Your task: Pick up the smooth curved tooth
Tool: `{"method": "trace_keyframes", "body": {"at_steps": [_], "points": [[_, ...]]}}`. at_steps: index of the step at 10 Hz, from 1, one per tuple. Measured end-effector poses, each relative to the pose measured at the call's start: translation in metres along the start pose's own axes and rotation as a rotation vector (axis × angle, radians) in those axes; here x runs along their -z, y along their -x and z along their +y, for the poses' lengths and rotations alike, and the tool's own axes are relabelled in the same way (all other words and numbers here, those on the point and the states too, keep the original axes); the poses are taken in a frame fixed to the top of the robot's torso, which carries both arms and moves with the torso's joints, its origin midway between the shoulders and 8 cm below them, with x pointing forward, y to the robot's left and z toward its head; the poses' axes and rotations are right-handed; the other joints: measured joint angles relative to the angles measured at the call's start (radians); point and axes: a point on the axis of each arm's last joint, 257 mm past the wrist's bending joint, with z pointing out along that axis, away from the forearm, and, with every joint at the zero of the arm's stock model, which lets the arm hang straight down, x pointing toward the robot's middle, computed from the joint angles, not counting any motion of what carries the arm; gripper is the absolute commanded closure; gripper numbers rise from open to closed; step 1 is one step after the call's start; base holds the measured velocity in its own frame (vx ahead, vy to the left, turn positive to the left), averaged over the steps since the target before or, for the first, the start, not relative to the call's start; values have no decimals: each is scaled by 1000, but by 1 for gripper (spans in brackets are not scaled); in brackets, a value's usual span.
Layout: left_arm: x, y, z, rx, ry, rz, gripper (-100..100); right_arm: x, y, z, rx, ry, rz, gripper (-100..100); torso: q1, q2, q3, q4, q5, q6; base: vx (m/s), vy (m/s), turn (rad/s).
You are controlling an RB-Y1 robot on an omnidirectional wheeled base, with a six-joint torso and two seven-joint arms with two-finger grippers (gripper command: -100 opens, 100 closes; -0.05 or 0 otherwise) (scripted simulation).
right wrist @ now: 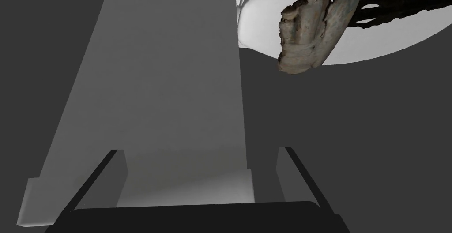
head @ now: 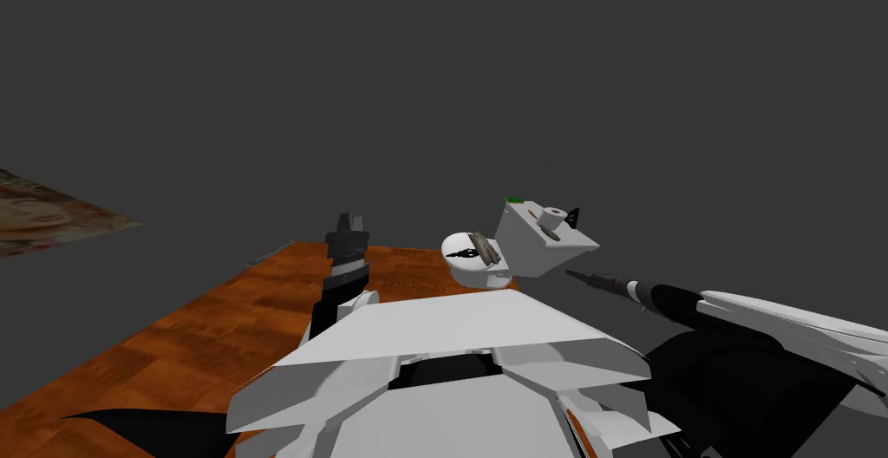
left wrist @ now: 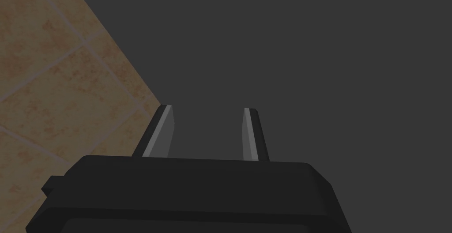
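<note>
A small, smooth, black curved point [head: 572, 215], which looks like the tooth, stands on the white toilet tank [head: 529, 253] beside a paper roll [head: 551, 216]. A rough grey-brown ridged lump [head: 486, 249] [right wrist: 315, 31] lies on the toilet's closed lid [head: 460, 272], next to a black spiky piece [right wrist: 397, 5]. My right gripper [head: 579, 275] [right wrist: 198, 150] is open, low beside the tank, facing its white side [right wrist: 167, 89], and holds nothing. My left gripper [head: 349, 221] [left wrist: 207, 108] is raised to the left of the toilet, open and empty.
Another small brown piece [head: 548, 235] lies on the tank lid. The toilet stands against a dark grey background [head: 520, 88]. Reddish wood floor [head: 173, 331] stretches to the left, with a patterned rug [head: 43, 214] at the far left.
</note>
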Motion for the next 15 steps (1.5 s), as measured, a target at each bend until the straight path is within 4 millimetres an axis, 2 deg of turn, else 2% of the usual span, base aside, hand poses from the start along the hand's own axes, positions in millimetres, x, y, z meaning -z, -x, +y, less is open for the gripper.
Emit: {"method": "trace_keyframes", "body": {"at_steps": [4, 9, 10, 11, 14, 15], "points": [[0, 0, 0, 0, 0, 0, 0, 9, 38, -34, 85, -78, 4, -100, 1, -2, -1, 0, 0, -1, 62, 48, 99], [0, 0, 0, 0, 0, 0, 0, 19, 84, -67, 166, -153, -3, -100, -1, 0, 0, 0, 0, 0, 45, 35, 69], [0, 0, 0, 0, 0, 0, 0, 20, 86, -68, 167, -156, -4, 0, -2, 2, 1, 0, -1, 1, 5, 2, -4], [0, 0, 0, 0, 0, 0, 0, 20, 86, -68, 167, -156, -4, -100, -3, 3, 2, 1, -1, 1, 38, -23, 78], [0, 0, 0, 0, 0, 0, 0, 20, 66, -75, 150, -171, -2, -100, -6, 1, 1, 0, -2, 1, 45, -29, 70], [0, 0, 0, 0, 0, 0, 0, 20, 66, -75, 151, -171, -1, 100, -4, 2, 1, 1, -1, 1, 0, 0, 0]]}}
